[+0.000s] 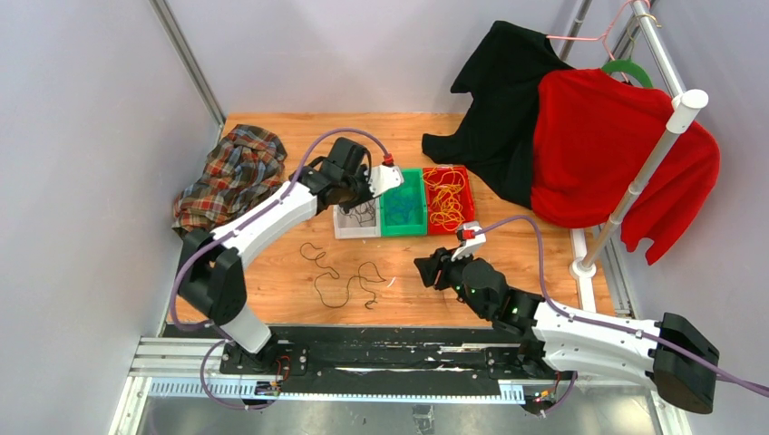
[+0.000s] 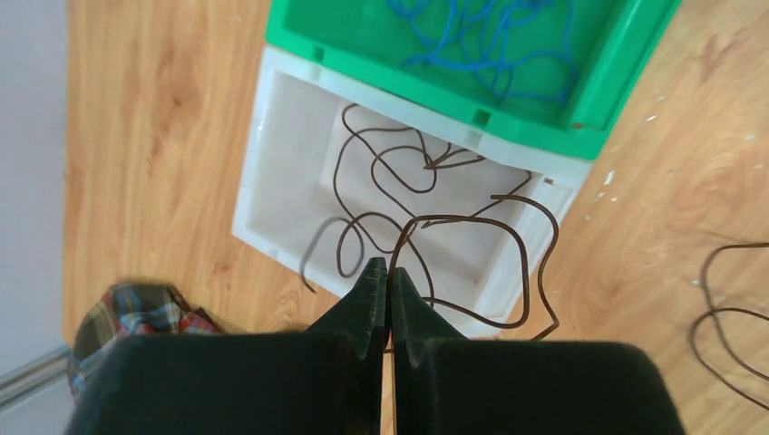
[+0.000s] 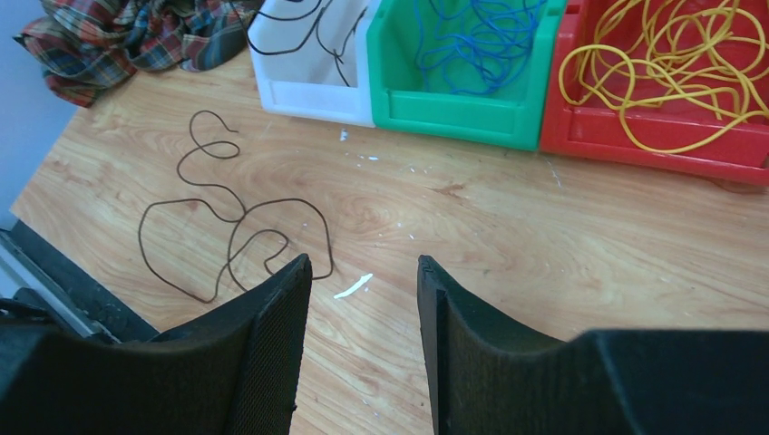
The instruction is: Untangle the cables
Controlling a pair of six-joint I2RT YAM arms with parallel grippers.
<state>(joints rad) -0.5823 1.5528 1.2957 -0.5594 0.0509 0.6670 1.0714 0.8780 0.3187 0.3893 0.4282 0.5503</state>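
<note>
Right end effector (image 3: 363, 263) hovers low over the near part of the table (image 3: 544, 227), released, its jaws standing apart with nothing between them. Just to its left, loose black cables (image 3: 234, 217) lie spread flat on the wood, close to the near table edge and apart from everything else. Bare wood runs from there to a row of three bins set wall to wall: white bin (image 2: 272, 172) on the left, green bin (image 2: 508, 127) in the middle, red bin (image 3: 653, 136) on the right. The green bin holds blue cables (image 2: 481, 54); the red bin holds yellow cables (image 3: 671, 54). Left end effector (image 2: 388, 272) hangs above the white bin, clenched on a black cable (image 2: 472, 217), one loop of which reaches out past the bin wall; more black wire lies inside. A plaid cloth (image 1: 231, 172) is bunched at the far left table edge. A black garment (image 1: 508, 100) and a red garment (image 1: 608, 145) overhang the far right corner.
</note>
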